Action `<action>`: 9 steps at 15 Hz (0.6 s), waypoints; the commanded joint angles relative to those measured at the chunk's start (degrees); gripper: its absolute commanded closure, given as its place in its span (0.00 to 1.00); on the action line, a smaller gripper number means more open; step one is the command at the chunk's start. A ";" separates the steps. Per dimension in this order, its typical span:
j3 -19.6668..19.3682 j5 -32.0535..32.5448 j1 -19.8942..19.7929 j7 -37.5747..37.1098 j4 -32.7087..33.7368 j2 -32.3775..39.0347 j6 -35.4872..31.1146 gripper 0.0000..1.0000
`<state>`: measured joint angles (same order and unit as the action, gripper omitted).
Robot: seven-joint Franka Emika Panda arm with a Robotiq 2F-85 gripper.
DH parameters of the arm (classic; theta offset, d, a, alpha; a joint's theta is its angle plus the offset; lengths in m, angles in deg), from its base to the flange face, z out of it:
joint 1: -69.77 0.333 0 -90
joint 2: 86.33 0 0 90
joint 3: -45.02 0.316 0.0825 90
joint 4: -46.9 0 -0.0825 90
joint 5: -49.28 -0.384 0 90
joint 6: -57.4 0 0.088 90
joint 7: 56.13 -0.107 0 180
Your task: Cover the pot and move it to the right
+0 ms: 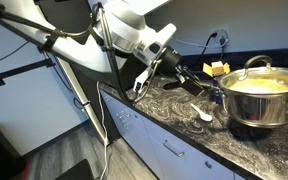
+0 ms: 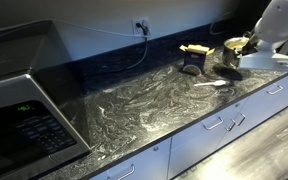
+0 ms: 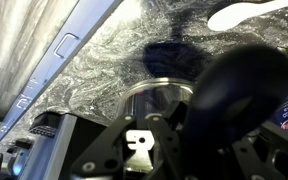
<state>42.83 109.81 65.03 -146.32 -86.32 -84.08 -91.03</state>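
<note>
Gripper [image 1: 189, 78]: jaws nearly closed on an object, pointing toward the pot [image 1: 260, 100].

Pot: is held up above the dark marbled counter [image 1: 169, 125], near the gripper at its 3 o'clock in an exterior view.

Glass lid [image 1: 264, 82]: appears to rest on the pot with its knob up, though glare makes this uncertain.

White spoon [image 1: 206, 115]: lies flat on the counter at the pot's 8 o'clock.

Yellow item [image 1: 216, 68]: sits at the pot's 11 o'clock, by the wall.

Microwave [image 2: 24, 125]: stands at the counter's far end, well apart from the pot.
</note>
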 commanded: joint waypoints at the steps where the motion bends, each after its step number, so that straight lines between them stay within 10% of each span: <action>1: -0.68 -0.25 0.75 0.23 0.58 0.76 -0.12 0.90; 9: -3.70 -0.29 0.09 -5.92 2.33 4.47 1.34 0.97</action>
<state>40.83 108.87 65.05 -149.13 -85.61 -79.23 -91.20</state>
